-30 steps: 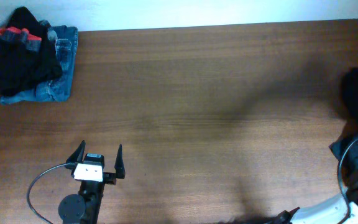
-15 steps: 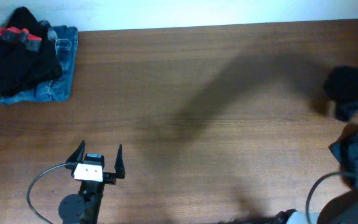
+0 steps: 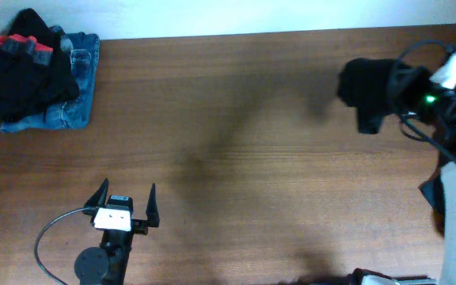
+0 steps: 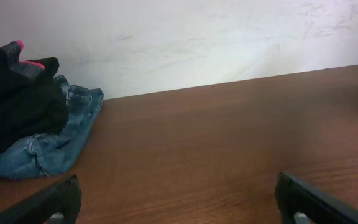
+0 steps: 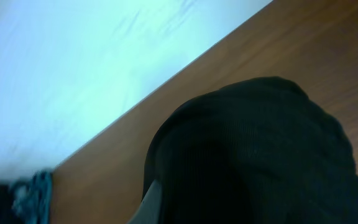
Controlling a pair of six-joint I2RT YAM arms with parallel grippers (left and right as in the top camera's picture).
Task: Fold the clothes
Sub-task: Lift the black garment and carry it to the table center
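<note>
Overhead: black top held up at right

Your right hand [image 3: 402, 85] is clamped on the black top [image 3: 368, 89] above the worktop's [image 3: 236, 119] right end, probably to spread it. Left wrist: your left hand [image 4: 176, 193] sits wide open. Right wrist: the bunched top fills the lower right of the frame.

the overhead view is lit evenly and softly, the table [image 3: 236, 103] a warm mid brown. a broad, faint shadow runs diagonally from its middle toward the far right corner, below the black garment [image 3: 366, 87], which shows as a flat dark mass with hardly any fold detail. the clothes pile [image 3: 30, 71] at the far left corner looks crisp. the left wrist view is clear, its wall [image 4: 197, 37] bright. the right wrist view is smeared and blue-tinted, the garment there out of focus.
</note>
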